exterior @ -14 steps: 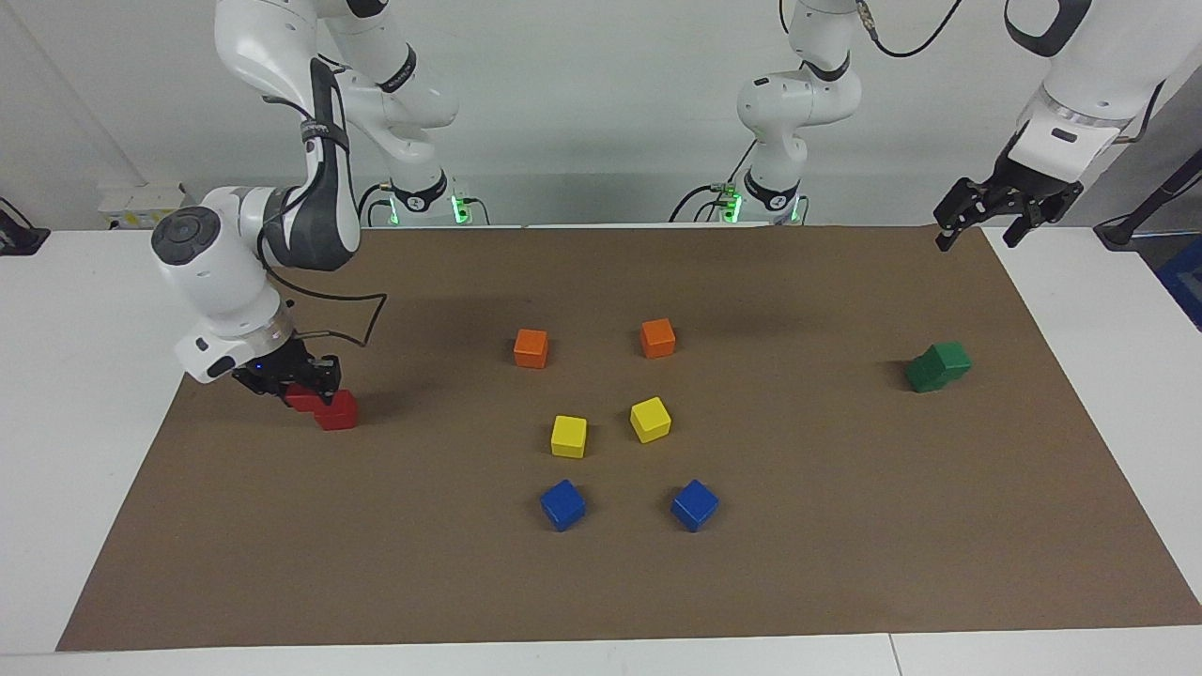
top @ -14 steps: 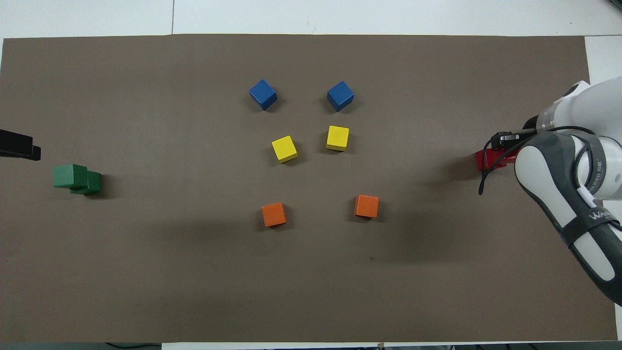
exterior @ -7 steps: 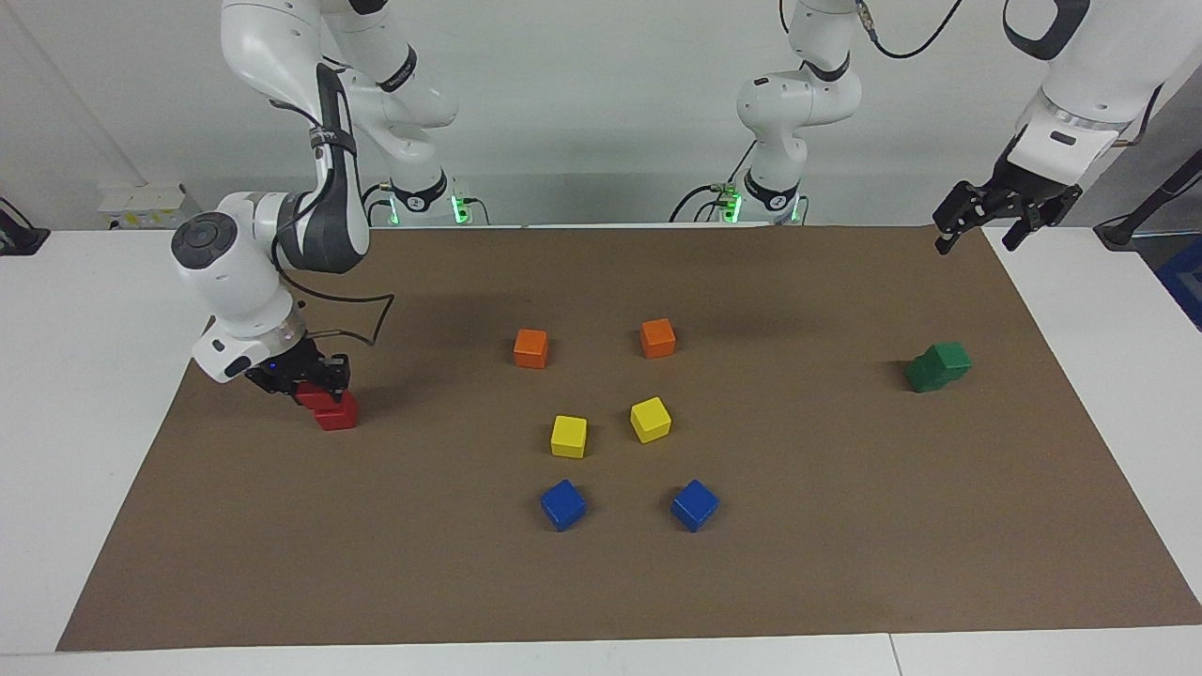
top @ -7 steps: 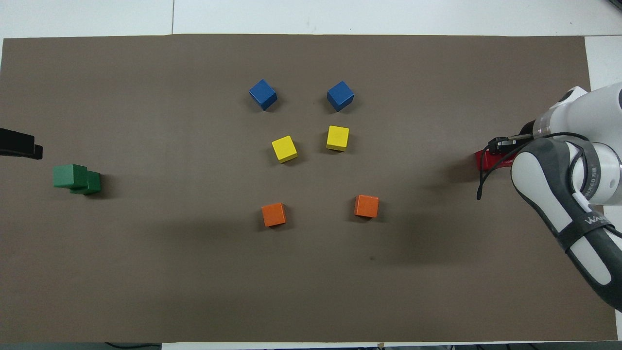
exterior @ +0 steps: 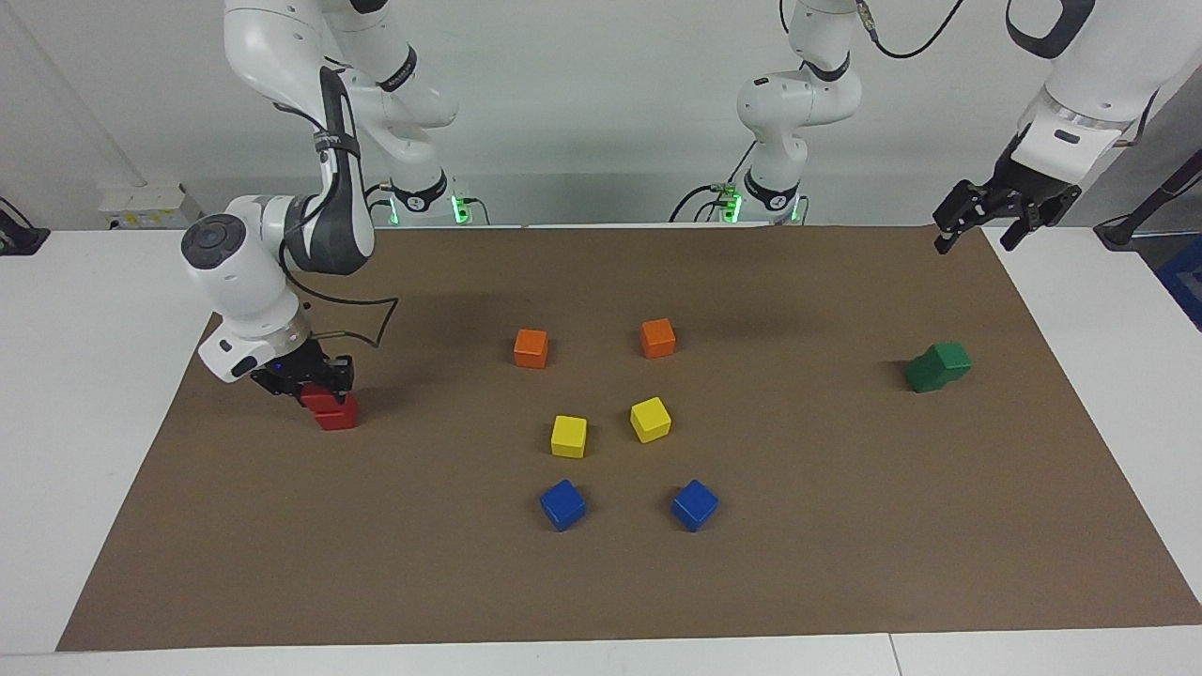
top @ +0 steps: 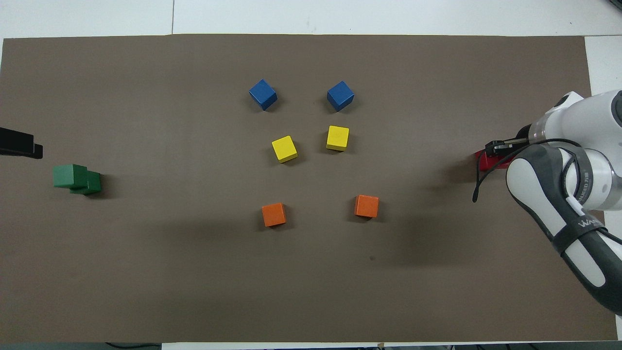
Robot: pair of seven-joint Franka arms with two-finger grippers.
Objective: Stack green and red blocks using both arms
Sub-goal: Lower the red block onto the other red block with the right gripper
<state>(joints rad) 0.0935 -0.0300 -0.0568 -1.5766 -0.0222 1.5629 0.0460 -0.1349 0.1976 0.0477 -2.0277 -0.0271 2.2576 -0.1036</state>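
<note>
The right arm's black two-finger gripper was low over the brown paper mat, at the right arm's end of the table. Its fingers were closed on the upper small glossy red cube. This cube sat on top of the second red cube, which lay on the mat, and the two were not fully lined up: the upper one was shifted a little toward the robots. In the overhead view only a small red part could be seen beside the white arm, which covered most of it.

The left arm's black two-finger gripper hung in the air over the middle of the mat's edge at the left arm's end, with its fingers spread wide and nothing between them. This arm waited.

The two small dark green cubes were at the left arm's end of the mat, one stacked on the other, also with an offset.

In the middle of the mat there were two orange cubes, two yellow cubes and two blue cubes, all well apart from both grippers.
</note>
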